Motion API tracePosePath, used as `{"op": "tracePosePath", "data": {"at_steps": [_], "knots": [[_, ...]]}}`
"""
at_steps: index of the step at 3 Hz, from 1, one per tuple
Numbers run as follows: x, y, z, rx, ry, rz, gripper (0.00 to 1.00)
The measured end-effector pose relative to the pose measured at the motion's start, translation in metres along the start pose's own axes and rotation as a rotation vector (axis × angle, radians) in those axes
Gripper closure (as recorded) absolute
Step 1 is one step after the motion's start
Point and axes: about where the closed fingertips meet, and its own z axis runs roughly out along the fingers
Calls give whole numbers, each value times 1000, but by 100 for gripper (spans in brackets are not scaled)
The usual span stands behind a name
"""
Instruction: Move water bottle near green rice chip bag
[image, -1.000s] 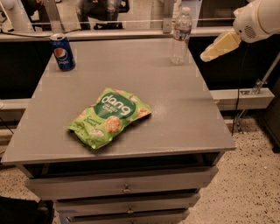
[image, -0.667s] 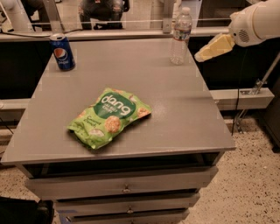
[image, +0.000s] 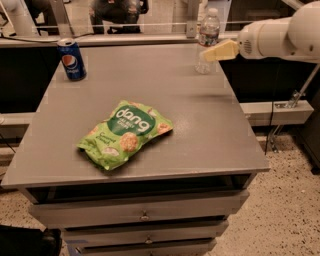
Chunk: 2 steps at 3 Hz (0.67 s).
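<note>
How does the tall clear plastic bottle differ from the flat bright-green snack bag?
The water bottle stands upright at the far right corner; the green rice chip bag lies flat near the middle. The bottle is clear, the bag opaque. The gripper is close to the bottle, not the bag. Both rest on the grey table.

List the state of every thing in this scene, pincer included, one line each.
water bottle: upright, capped, far right on the table.
green rice chip bag: lying flat, label up, mid-table.
Pepsi can: upright, far left corner.
pincer: raised at the bottle's middle, reaching in from the right; contact unclear.
</note>
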Motion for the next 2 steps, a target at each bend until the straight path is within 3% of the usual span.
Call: {"op": "tracePosePath", "data": {"at_steps": [2], "knots": [[-12,-29,66,26,-117,103,0]]}}
